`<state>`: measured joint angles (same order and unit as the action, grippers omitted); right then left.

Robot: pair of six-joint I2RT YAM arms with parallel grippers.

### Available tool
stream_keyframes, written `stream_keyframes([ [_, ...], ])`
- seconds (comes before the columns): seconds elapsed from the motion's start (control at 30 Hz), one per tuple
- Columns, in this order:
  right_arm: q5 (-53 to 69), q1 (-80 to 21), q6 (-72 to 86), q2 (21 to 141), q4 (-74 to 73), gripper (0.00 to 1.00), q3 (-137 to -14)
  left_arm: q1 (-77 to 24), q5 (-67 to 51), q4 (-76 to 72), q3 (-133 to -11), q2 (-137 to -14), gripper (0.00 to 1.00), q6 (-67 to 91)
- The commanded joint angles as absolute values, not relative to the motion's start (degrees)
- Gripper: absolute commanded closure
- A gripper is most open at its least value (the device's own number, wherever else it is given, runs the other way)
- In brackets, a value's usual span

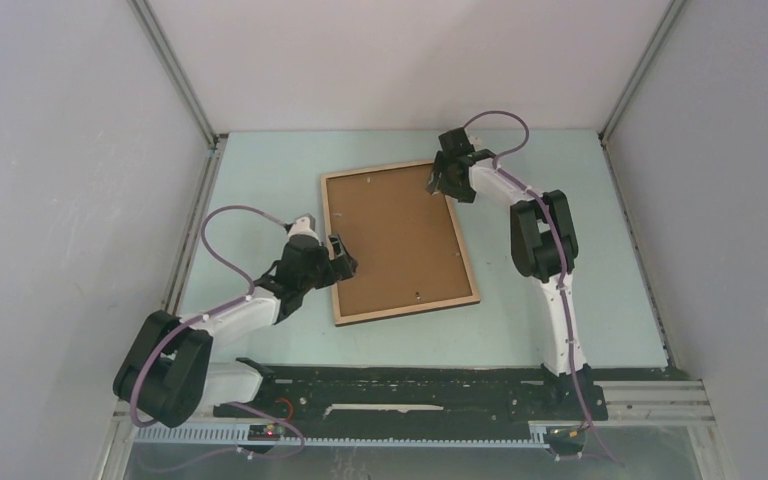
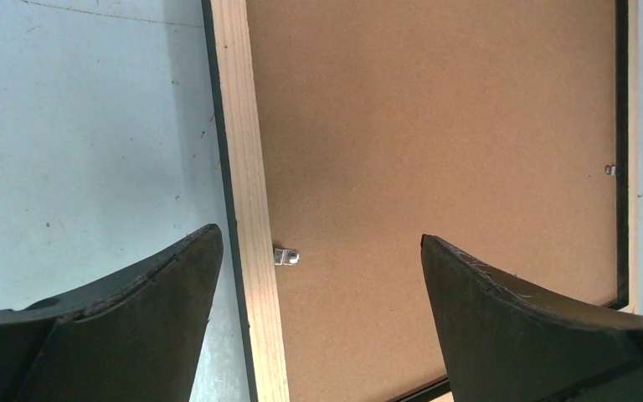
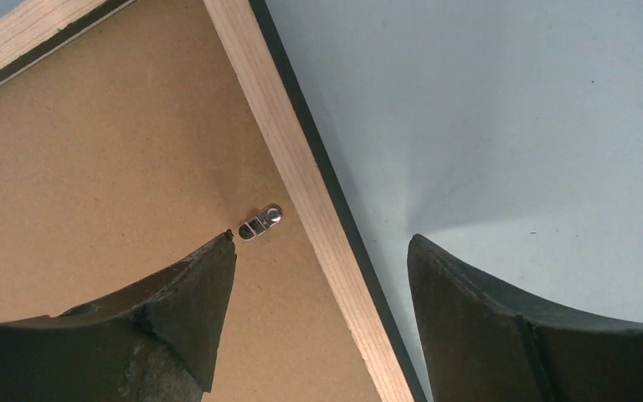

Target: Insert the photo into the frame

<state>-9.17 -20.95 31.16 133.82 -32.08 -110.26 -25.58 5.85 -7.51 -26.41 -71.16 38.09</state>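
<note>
Brown backing board (image 2: 435, 126) fills the frame (image 2: 249, 209); wrist views alone resolve its clips (image 3: 259, 223).

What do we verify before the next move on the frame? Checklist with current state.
1. Frame flat on the table, back side up: ok.
2. Backing board sitting inside the frame: ok.
3. Left gripper open, fingers either side of a side rail, nothing held: ok.
4. Right gripper open over the opposite rail near the far corner, nothing held: ok.
5. Clip beside the right gripper's finger released from the board: cannot tell.
6. Photo located: cannot tell; it shows in no view, and the board hides whatever lies under it.
</note>
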Motion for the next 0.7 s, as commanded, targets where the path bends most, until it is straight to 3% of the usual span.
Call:
stream_keyframes([
  [0.0,-11.84,-21.98,29.84,135.19,-33.2,0.19,-113.67,-25.22,6.3,-9.05,-28.08,-72.17,0.05,38.64],
  [0.33,-12.58,-22.68,29.31,139.48,-36.55,0.24,-119.44,-25.22,6.67,-8.78,-27.96,-71.63,0.06,39.02],
  [0.67,-9.4,-22.74,27.67,137.17,-35.45,0.54,-115.23,-25.22,6.94,-9.39,-26.9,-70.32,0.06,39.36],
])
